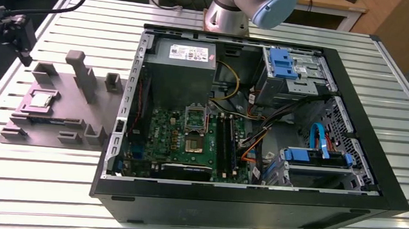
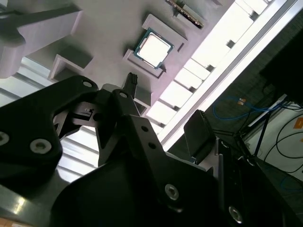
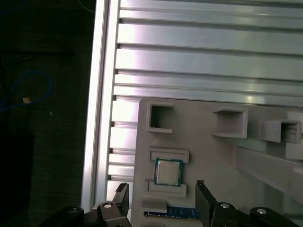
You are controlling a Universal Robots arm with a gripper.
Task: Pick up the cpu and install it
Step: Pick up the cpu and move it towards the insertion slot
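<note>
We see the fingers (image 3: 204,201) spread wide and empty, near the cpu (image 3: 168,171), which sits in the grey fixture (image 1: 60,110) at the exterior view's left.

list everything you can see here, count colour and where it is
cpu: one, silver top with greenish rim, sitting in a recess of the fixture
fixture: one, grey, on the table, on the exterior view's left of the computer case
computer case: one, black, open, lying on the table
motherboard: one, green, inside the case
power supply: one, grey box, inside the case beyond the motherboard
drive caddies: two, blue, on the case's side at the exterior view's right
table: one, silver, slatted, under everything
arm: one, grey with a pale blue cap, behind the case
pincer: one, black, open and empty, close to the cpu
</note>
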